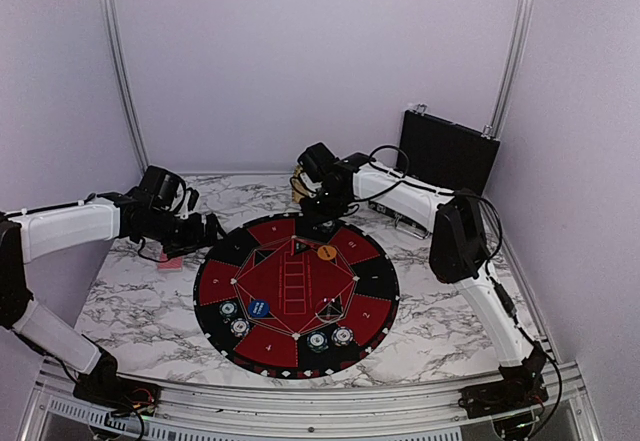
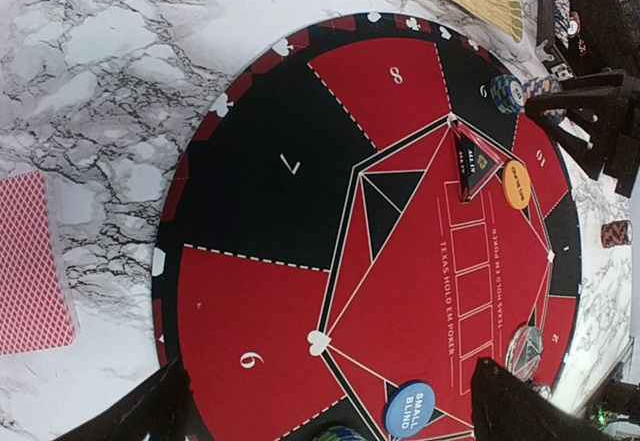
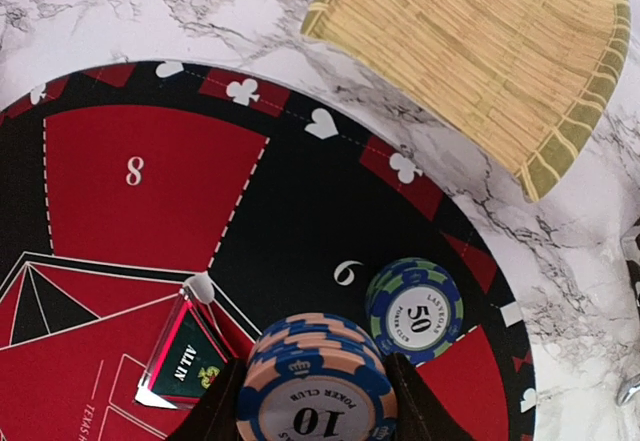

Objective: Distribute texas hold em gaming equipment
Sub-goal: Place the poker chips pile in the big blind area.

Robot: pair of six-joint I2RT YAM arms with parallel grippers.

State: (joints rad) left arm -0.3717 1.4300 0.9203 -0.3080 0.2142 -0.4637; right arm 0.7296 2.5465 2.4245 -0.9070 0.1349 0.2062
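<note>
My right gripper is shut on a short stack of blue-and-peach "10" poker chips over the black section 9 of the mat, next to a blue-and-green "50" chip stack. In the top view this gripper is at the mat's far edge. My left gripper is open and empty above section 6, at the mat's left edge. Red-backed cards lie on the marble left of the mat. A blue "small blind" disc and an orange disc lie on the mat. Teal-and-white chips sit near its front.
The round black-and-red mat fills the table's middle. A wicker basket stands just beyond its far edge. An "all in" triangle is near the centre. A dark red chip stack stands on the marble. A black case leans at the back right.
</note>
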